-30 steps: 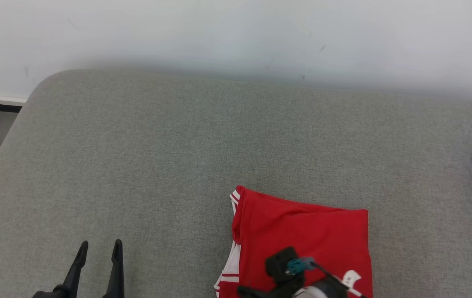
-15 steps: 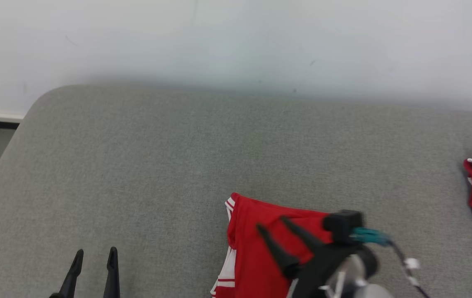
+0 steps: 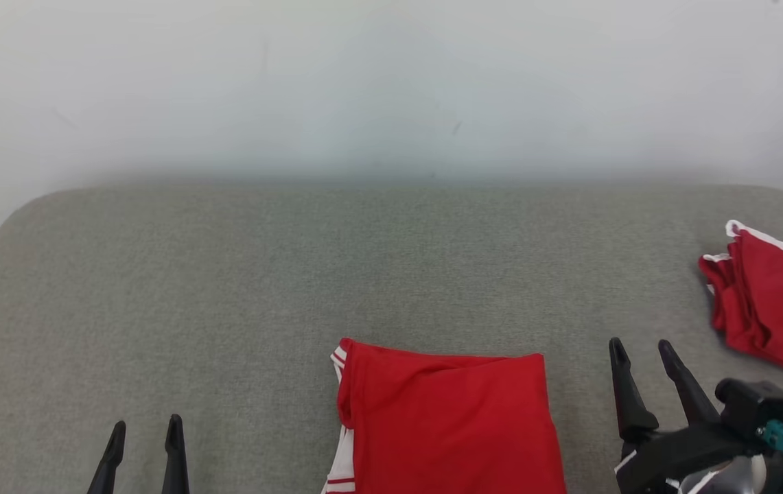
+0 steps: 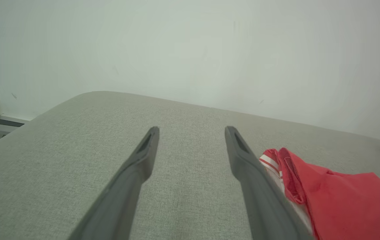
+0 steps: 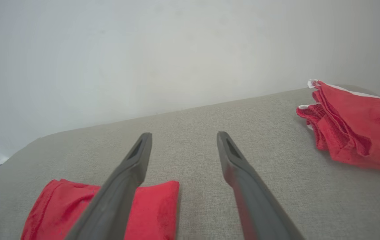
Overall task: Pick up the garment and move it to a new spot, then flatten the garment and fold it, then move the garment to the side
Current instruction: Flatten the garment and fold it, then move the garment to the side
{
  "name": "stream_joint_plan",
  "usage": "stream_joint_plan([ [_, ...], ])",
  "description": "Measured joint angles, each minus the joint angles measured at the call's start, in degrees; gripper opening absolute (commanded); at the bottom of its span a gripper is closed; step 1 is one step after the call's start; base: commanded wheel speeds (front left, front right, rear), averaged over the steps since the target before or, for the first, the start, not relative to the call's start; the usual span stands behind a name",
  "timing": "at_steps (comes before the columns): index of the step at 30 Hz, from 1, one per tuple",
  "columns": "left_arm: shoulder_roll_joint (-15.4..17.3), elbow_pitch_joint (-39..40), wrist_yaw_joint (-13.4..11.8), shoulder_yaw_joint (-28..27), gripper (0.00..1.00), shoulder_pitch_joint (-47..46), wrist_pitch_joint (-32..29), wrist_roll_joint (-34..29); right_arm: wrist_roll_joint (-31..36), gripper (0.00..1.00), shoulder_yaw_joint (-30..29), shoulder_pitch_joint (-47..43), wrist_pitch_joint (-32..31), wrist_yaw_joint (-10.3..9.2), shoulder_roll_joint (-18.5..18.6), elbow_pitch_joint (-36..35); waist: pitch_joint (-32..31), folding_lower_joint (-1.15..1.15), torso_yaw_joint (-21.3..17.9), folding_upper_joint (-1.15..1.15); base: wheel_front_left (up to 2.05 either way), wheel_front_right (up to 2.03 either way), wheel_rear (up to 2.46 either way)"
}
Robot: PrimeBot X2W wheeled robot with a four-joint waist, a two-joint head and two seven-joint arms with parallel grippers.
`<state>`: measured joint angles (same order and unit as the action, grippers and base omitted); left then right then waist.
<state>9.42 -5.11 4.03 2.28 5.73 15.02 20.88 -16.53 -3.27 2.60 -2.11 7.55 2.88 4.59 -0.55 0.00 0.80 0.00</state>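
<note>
The folded red garment (image 3: 446, 418) lies flat at the near edge of the grey cushion (image 3: 226, 288), about midway along. Just to its right is the right gripper (image 3: 640, 345), fingers wide and empty. The left gripper (image 3: 145, 424), also wide and empty, is near the near-left corner. A crumpled red cloth (image 3: 768, 302) lies at the right edge.

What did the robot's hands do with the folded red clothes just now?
The right gripper let go of the folded red garment, swung off it to its right and now stands open over the gray cushion. The camera turned too, bringing more of the other red garment into view. The left gripper stayed open and empty; the folded garment stayed put.
</note>
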Motion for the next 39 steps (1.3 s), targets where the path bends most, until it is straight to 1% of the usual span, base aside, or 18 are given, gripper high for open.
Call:
stream_joint_plan([
  [5, 0.00, -0.10, 0.08, -0.14, 1.00, 0.15, 0.00, 0.42, 5.00, 1.00, -1.67, -1.55, 2.54, 0.00, -0.01, 1.41, -1.10, 0.00, -1.25, 0.00, 0.00, 0.00, 0.00],
  [10, 0.42, -1.11, 0.09, -0.59, 1.00, 1.46, 0.00, 0.64, 8.62, 1.00, -2.08, -2.89, 3.24, 0.00, -0.01, 3.26, -2.25, 0.00, -2.02, 0.00, 0.00, 0.00, 0.00],
  [14, 0.56, -2.20, 0.08, -0.66, 1.00, 2.48, 0.00, 0.64, 10.22, 1.00, -1.97, -3.26, 3.08, 0.00, -0.03, 3.94, -2.90, 0.00, -2.33, 0.00, 0.00, 0.00, 0.00],
  [21, 0.59, -3.46, 0.09, -0.77, 1.00, 2.73, 0.00, 0.64, 10.87, 1.00, -2.21, -3.80, 1.79, 0.00, -0.02, 4.08, -3.49, 0.00, -2.58, 0.00, 0.00, 0.00, 0.00],
  [33, 0.58, -3.55, 0.02, -0.38, 1.00, 2.54, 0.01, 0.63, 9.33, 1.00, -2.13, -3.78, 1.01, 0.00, -0.03, 3.68, -2.71, 0.00, -2.18, 0.00, 0.00, 0.00, 0.00],
  [37, 0.60, -3.14, -0.10, -0.45, 1.00, 2.52, 0.01, 0.64, 9.10, 1.00, -1.93, -3.65, -0.70, 0.00, -0.03, 3.27, -2.41, 0.00, -1.91, 0.00, 0.00, 0.00, 0.00],
  [39, 0.67, -2.91, -0.49, -0.64, 1.00, 2.53, 0.01, 0.64, 8.99, 1.00, -2.07, -3.37, -2.94, 0.00, -0.04, 2.96, -2.32, 0.00, -1.82, 0.00, 0.00, 0.00, 0.00],
])
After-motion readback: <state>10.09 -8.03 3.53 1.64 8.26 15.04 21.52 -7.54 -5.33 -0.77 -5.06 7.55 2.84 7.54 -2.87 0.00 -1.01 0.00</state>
